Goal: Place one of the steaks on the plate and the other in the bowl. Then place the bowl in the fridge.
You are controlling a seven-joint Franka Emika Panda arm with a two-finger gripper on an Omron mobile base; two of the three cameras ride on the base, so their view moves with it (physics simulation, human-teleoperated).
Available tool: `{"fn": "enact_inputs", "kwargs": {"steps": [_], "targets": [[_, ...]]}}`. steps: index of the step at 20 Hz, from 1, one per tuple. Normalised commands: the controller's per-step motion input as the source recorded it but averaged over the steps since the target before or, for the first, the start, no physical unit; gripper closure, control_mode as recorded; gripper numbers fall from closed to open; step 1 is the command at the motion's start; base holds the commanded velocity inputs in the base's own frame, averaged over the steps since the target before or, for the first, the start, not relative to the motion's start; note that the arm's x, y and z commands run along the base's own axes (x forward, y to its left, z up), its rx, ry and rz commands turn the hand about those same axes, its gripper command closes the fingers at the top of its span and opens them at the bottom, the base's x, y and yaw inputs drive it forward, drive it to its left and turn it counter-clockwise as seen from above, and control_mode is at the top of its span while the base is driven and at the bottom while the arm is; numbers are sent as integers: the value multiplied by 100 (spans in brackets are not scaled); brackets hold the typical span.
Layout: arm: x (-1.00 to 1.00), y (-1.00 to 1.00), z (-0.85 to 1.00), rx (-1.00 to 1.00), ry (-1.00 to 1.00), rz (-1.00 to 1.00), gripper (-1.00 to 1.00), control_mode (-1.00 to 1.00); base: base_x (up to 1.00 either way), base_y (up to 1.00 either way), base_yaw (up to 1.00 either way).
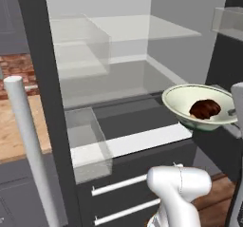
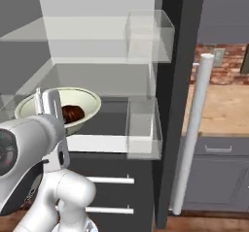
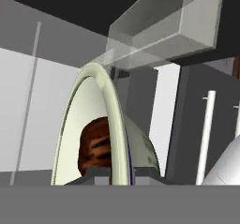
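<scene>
The fridge [image 1: 46, 79] stands with its doors open, its pale interior and glass shelves facing me. The cream-white bowl [image 1: 179, 101] hangs slightly tilted in front of the lower shelf opening, with a dark brown-red steak [image 1: 205, 108] lying inside it. My gripper [image 3: 117, 177] is shut on the bowl's rim [image 3: 114, 120], one finger on each side, and the steak [image 3: 95, 146] shows just beyond. From the right base view the bowl [image 2: 82, 98] and steak [image 2: 73, 113] sit partly behind my hand. The plate is out of view.
Clear door bins [image 1: 85, 143] [image 2: 142, 126] hang on both open doors. Long white handles [image 1: 26, 140] [image 2: 193, 129] stand close on either side. Below the opening are drawers with bar handles [image 1: 118, 184]. A wooden counter [image 2: 223, 109] lies to the right.
</scene>
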Motion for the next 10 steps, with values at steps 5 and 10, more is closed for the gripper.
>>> {"fn": "enact_inputs", "kwargs": {"steps": [5, 10], "targets": [[0, 0, 0, 0, 0, 0, 100, 100, 81, 43, 1], [0, 0, 0, 0, 0, 0, 100, 100, 85, -4, 10]]}}
